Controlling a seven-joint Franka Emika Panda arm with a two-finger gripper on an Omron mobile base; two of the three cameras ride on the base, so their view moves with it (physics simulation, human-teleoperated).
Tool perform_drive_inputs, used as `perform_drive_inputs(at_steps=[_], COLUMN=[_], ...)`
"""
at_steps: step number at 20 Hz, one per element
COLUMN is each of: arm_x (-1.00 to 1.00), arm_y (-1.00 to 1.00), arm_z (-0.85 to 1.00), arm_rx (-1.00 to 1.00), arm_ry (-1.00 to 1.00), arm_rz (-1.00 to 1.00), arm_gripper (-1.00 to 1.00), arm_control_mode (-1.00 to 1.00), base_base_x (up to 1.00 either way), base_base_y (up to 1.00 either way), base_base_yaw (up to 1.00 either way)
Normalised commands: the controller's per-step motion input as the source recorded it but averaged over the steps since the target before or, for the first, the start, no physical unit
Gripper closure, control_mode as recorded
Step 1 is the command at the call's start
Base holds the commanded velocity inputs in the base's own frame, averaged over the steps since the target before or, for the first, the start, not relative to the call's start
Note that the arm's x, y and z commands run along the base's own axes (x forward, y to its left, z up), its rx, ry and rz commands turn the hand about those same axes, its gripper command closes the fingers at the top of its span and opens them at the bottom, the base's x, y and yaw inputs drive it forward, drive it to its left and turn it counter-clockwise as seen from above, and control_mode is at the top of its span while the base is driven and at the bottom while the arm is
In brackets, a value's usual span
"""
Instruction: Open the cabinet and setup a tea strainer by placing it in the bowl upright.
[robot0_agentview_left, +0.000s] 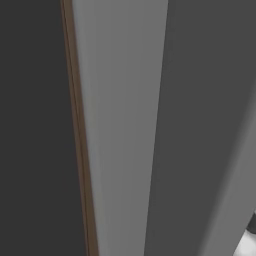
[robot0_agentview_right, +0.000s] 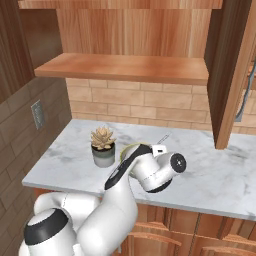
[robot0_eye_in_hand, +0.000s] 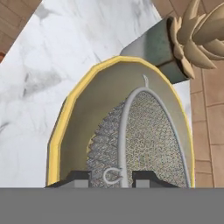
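Observation:
In the hand view the yellow-rimmed bowl stands on the marble counter, and the tea strainer sits inside it, its wire mesh and metal rim rising toward the camera. My gripper is right above the bowl, with the strainer's rim and small hook between the two dark fingertips. The jaws look open around that rim. In the right base view the arm bends down over the bowl, which is mostly hidden by the hand. Above it the cabinet is open, its door swung out at the right.
A potted succulent stands just left of the bowl, close to its rim in the hand view. The counter extends to the right. An outlet is on the left wall. The left base view shows flat grey panels close up.

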Motion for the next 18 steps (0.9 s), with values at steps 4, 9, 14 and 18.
perform_drive_inputs(at_steps=[4, 9, 14, 18], arm_x=[0.0, -0.04, -0.06, -0.01], arm_y=[0.31, 0.4, 0.26, -0.01], arm_z=[0.0, 0.0, 0.0, -0.05], arm_rx=[-0.03, -0.01, 0.0, 0.0], arm_ry=[-0.11, -0.2, -0.11, 0.03], arm_rz=[0.0, 0.02, 0.03, 0.0], arm_gripper=[1.0, 1.0, 1.0, 1.0], arm_control_mode=[-1.0, -1.0, -1.0, -1.0], base_base_x=[0.0, 0.0, 0.0, 0.0], base_base_y=[0.0, 0.0, 0.0, 0.0], base_base_yaw=[0.0, 0.0, 0.0, 0.0])
